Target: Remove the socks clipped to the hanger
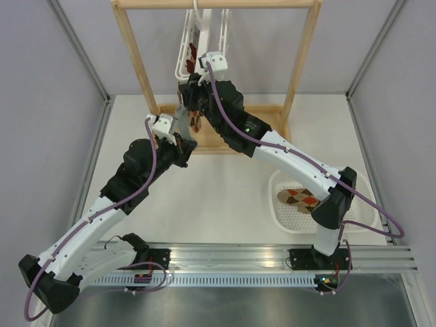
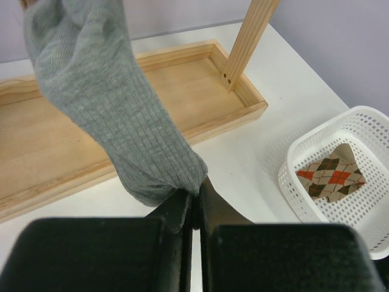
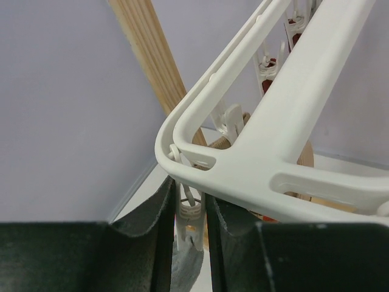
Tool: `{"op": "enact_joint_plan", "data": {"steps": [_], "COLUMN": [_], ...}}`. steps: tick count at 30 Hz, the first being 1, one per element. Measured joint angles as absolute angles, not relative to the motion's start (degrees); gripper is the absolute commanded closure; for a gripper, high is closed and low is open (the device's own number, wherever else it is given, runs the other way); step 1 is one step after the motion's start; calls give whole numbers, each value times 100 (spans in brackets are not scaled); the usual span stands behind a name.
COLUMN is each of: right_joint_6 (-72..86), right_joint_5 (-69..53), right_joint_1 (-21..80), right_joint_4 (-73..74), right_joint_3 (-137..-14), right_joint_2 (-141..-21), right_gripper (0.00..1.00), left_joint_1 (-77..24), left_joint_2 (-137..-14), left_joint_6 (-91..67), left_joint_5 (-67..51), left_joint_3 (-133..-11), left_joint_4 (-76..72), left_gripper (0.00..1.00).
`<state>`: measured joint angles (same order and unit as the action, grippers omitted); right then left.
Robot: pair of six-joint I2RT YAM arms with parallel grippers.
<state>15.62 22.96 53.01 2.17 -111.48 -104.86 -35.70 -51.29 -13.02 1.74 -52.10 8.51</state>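
The white hanger (image 1: 188, 49) hangs from the wooden rack's top bar, with red-brown socks (image 1: 197, 122) still clipped to it. A grey sock (image 2: 115, 109) hangs from a corner clip (image 3: 190, 213) of the hanger frame (image 3: 292, 109). My right gripper (image 3: 188, 201) is shut on that clip, one finger on each side, with the sock's grey top (image 3: 185, 267) below it. It sits high by the hanger in the top view (image 1: 195, 83). My left gripper (image 2: 196, 201) is shut on the grey sock's lower end, below and nearer (image 1: 185, 141). The sock is stretched between them (image 1: 181, 117).
The wooden rack has two slanted posts (image 2: 249, 36) and a shallow wooden base tray (image 2: 194, 91) under the hanger. A white perforated basket (image 1: 354, 204) at the right holds an argyle sock (image 2: 331, 176). Grey walls enclose the table.
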Motion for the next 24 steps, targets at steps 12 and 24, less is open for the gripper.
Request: {"op": "enact_joint_plan", "data": {"steps": [12, 24], "right_joint_6": [1470, 1470], "right_joint_5": [2432, 2432], "right_joint_1": [5301, 5286], "right_joint_4": [215, 110], "right_joint_3": [-11144, -10836], "right_joint_2": [-10486, -10390], "right_gripper": [99, 17], "left_joint_1": [-3570, -3570], "left_joint_2": [-5354, -5288], "left_joint_6": [-1306, -1306], "left_joint_5": [-93, -139], "left_joint_3": [-5210, -5210], "left_joint_4": [910, 939], "left_gripper": [98, 98]}}
